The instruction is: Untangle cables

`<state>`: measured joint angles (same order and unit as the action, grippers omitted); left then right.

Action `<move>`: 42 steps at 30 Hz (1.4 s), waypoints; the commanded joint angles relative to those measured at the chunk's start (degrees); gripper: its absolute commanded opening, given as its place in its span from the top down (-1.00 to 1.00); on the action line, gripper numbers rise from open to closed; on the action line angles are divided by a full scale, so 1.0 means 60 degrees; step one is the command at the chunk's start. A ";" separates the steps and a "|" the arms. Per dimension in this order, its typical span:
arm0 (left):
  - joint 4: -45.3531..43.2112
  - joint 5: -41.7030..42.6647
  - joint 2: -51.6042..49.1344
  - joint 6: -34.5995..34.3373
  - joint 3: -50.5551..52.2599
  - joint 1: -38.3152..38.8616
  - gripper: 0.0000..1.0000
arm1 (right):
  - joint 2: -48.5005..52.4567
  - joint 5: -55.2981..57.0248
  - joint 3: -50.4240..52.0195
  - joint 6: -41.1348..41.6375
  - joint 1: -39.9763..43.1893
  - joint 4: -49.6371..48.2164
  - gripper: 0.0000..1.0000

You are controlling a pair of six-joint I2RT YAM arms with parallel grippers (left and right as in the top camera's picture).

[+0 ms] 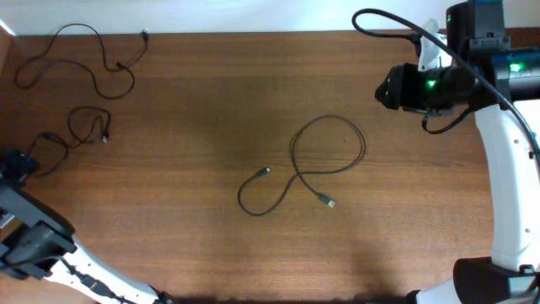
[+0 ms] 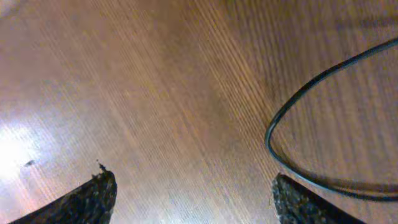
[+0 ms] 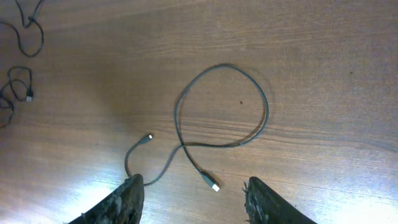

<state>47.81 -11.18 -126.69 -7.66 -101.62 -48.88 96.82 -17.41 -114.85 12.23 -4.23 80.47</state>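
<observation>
Three thin black cables lie apart on the wooden table. One sprawls at the far left corner (image 1: 84, 59). A smaller one (image 1: 84, 127) lies below it. The third (image 1: 325, 160) forms a loop in the middle with both silvery plugs free. My left gripper (image 1: 13, 165) sits at the table's left edge, next to the small cable. In the left wrist view it (image 2: 193, 205) is open over bare wood, a cable bend (image 2: 273, 134) just right of it. My right gripper (image 1: 384, 89) hangs high at the back right. It (image 3: 193, 202) is open, the looped cable (image 3: 264, 112) below.
The thick black cable of the right arm (image 1: 396, 21) arches over the back right corner. The right arm's white link (image 1: 506, 177) runs along the right edge. The left arm (image 1: 51, 245) crosses the front left corner.
</observation>
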 commanded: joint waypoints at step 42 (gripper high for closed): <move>-0.3530 0.3756 -0.1151 0.0790 -0.1450 0.0022 -0.98 | 0.0018 -0.0025 0.0051 0.0127 -0.0051 -0.0226 -0.07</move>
<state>26.30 9.72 -132.66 -2.79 -109.40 -48.77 96.82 -17.41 -114.85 12.29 -4.23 79.26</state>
